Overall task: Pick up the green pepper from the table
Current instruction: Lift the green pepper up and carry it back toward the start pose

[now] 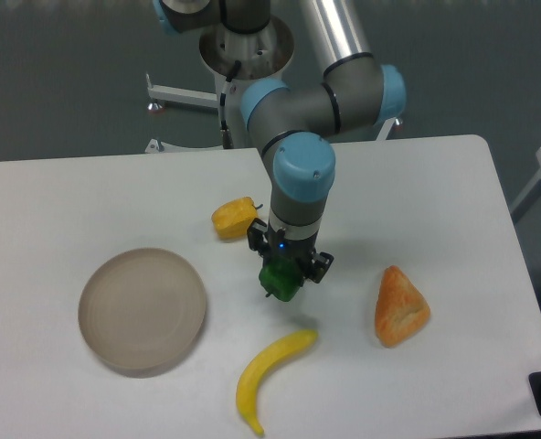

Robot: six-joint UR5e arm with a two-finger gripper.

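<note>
End effector (pixel 284 271) apparently clamping green pepper (pixel 281 280) directly beneath.

Plate (pixel 143 311), banana (pixel 270 366), yellow pepper (pixel 233 218), bread (pixel 400 305)

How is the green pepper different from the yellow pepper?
The green pepper is dark green; the yellow pepper is yellow-orange. The green pepper sits between the fingers of the gripper; the yellow pepper lies alone on the table, nothing touching it. Both are small, glossy and about the same size.

Two peppers, green (pixel 281 279) and yellow-orange (pixel 233 219); one banana (pixel 269 372), plate (pixel 143 310), pastry (pixel 400 306).
</note>
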